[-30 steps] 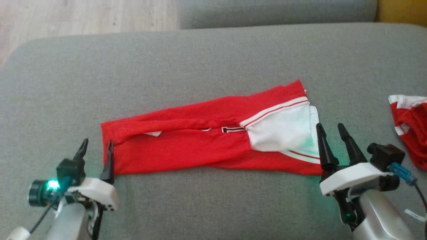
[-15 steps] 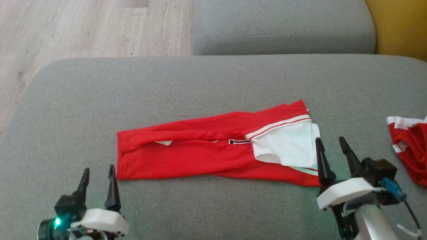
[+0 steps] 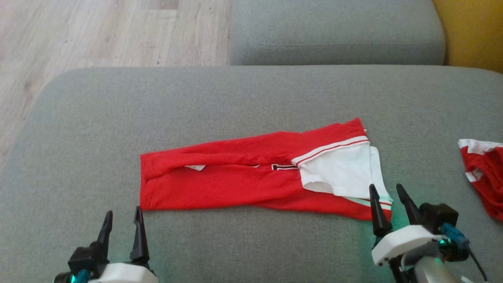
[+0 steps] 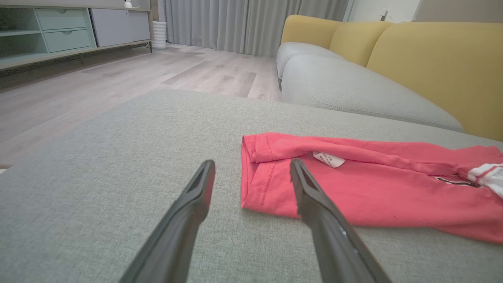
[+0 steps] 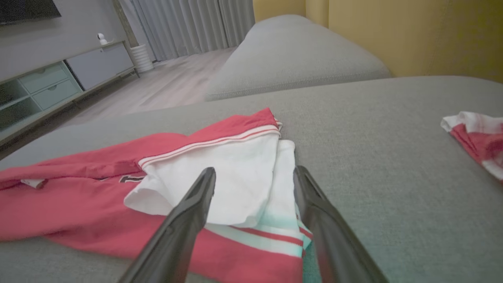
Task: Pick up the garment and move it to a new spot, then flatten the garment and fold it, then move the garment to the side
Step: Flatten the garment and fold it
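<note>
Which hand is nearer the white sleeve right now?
Right. The right hand is beside the white sleeve; the left hand sits by the opposite end of the garment.

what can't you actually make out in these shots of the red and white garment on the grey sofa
Black print on the folded red and white garment: head view, mostly tucked under the upper fold.
White care label: left wrist view, text too small.
Second red and white cloth: head view, cut off by the right edge.

Head view steeply down; both wrist views low, close (shared: the garment (image 3: pixel 235 184)).
</note>
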`<state>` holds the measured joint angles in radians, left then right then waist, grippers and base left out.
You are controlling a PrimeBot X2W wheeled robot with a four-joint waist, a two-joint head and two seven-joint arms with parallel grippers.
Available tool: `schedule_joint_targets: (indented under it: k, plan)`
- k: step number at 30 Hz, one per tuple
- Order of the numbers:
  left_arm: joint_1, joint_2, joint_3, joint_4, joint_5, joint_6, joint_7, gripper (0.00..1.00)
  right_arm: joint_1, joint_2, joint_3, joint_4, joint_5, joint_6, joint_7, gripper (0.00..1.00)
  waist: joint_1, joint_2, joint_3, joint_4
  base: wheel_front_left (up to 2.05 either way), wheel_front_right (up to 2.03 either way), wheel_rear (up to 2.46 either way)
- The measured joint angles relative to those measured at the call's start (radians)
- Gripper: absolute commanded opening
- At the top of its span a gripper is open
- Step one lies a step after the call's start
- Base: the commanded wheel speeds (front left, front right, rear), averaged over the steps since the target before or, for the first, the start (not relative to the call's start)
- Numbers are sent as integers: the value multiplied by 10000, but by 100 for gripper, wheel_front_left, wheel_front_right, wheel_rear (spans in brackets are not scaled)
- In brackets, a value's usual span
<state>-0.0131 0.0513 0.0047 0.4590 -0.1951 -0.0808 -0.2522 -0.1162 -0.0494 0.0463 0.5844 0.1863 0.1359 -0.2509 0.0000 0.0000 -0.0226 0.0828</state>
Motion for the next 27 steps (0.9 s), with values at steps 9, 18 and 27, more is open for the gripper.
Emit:
schedule_joint_targets:
  k: [9,18,27]
  plan:
    - [-198,-13,-407,102,-104,-176,0,100,-1951,10,-679,2023,-391,0,2,100,2,0,744,348,0,0,0]
    - [-693,-46,-792,182,-535,-75,0,100,-3371,-35,-2194,4520,-1101,0,29,100,2,0,1496,840,0,0,0]
    - [-887,-48,-1009,180,-633,15,0,100,-3886,-290,-4,5183,1325,-46,-82,100,0,0,1634,1184,0,0,0]
